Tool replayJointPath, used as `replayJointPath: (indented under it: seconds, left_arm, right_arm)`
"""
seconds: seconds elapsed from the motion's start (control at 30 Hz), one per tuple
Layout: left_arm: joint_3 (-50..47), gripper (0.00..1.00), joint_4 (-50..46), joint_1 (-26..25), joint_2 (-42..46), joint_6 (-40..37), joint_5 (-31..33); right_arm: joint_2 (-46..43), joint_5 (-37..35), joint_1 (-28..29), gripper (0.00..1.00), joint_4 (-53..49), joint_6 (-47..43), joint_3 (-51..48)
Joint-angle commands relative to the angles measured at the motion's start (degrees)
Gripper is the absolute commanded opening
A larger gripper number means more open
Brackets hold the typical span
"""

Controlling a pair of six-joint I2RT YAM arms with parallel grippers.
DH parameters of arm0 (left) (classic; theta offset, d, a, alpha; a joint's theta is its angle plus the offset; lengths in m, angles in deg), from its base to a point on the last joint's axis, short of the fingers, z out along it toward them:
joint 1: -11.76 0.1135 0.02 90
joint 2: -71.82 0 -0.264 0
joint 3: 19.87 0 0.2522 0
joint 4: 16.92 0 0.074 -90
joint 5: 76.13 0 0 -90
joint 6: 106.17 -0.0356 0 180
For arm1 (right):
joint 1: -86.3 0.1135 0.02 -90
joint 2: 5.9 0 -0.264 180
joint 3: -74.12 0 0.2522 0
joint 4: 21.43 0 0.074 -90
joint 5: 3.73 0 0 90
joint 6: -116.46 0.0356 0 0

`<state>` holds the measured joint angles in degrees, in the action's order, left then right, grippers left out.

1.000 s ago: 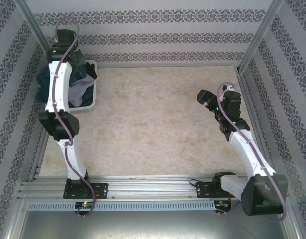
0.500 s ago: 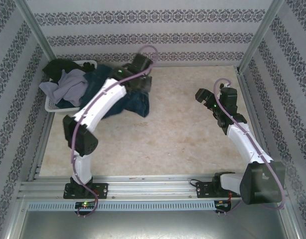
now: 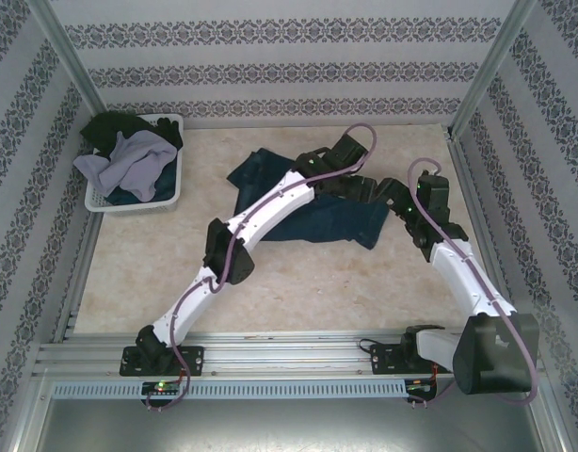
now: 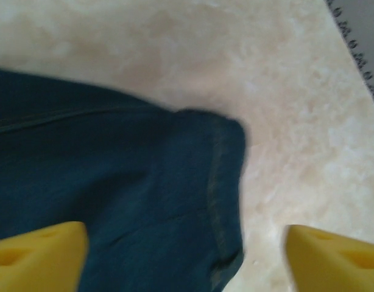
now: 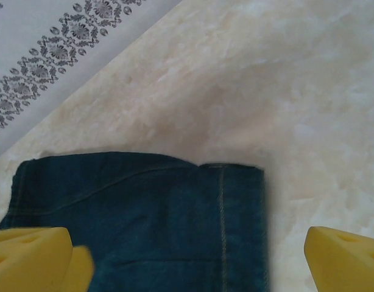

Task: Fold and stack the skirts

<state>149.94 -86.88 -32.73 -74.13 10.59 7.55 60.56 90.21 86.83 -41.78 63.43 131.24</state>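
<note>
Lying long axis left-to-right, denim skirt (image 3: 331,224) under wide-open, empty left hand (image 4: 187,236) and right hand (image 5: 188,238)

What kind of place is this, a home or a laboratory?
Probably a robot test cell, not a home: patterned wall panels sit in a bare aluminium frame, and the left arm and right arm are bolted to a metal rail at the table edge.

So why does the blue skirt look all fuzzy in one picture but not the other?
Left wrist view: the dark blue denim skirt looks smeared and its hem is soft. Right wrist view: the picture is sharper, and the seam stitching shows clearly. Top external view: the light is even, with no glare on the table, though the picture is a little grainy.
</note>
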Motion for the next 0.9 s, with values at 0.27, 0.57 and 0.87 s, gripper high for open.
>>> replayJointPath:
  seconds: [0.27,0.57,0.87]
  left_arm:
    - [-58.96,1.00,11.14,13.77,46.56,8.12,12.39]
    - [-88.78,0.74,25.62,24.35,52.33,20.02,-3.59]
    - [-89.36,0.64,33.47,24.58,41.17,21.13,-8.05]
  right_arm:
    - [2.74,8.37,-0.01,0.98,-5.66,2.43,-2.51]
    - [6.33,10.11,-0.02,0.98,-5.33,3.59,-1.24]
    - [7.78,12.96,0.06,0.98,-5.67,2.96,-5.30]
